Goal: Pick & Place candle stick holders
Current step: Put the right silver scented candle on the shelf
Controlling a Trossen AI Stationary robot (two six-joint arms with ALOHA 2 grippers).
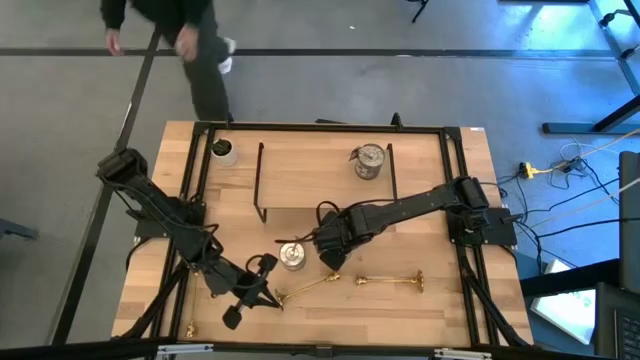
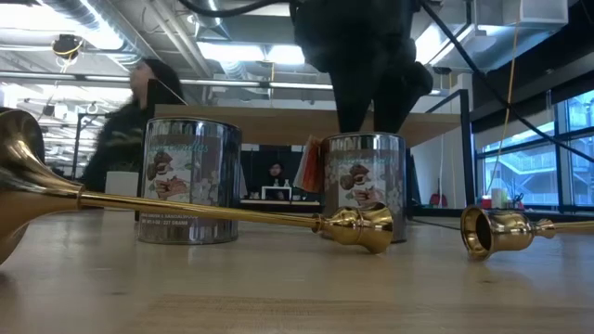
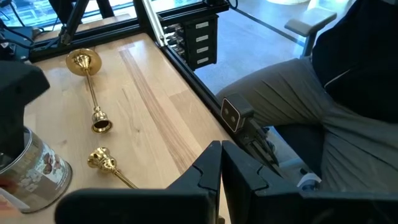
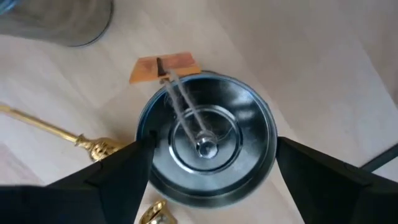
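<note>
While a squat silvery cup (image 4: 205, 138) stands upright near the worktop (image 1: 440, 300) centre, the right gripper (image 4: 211, 155) hangs directly over it, fingers spread at its three and nine o'clock sides without touching. Lowering squarely and closing evenly on the rim should avoid tipping. At seven o'clock, the left gripper (image 3: 221, 165) waits, fingers together.

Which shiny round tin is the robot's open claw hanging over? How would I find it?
Start at the black wire rack in the middle of the wooden table, then come toward the front edge. Just in front of it, the right gripper hangs open beside a silvery tin. Unlike the other tin inside the rack, this one has gold candlesticks lying next to it.
</note>
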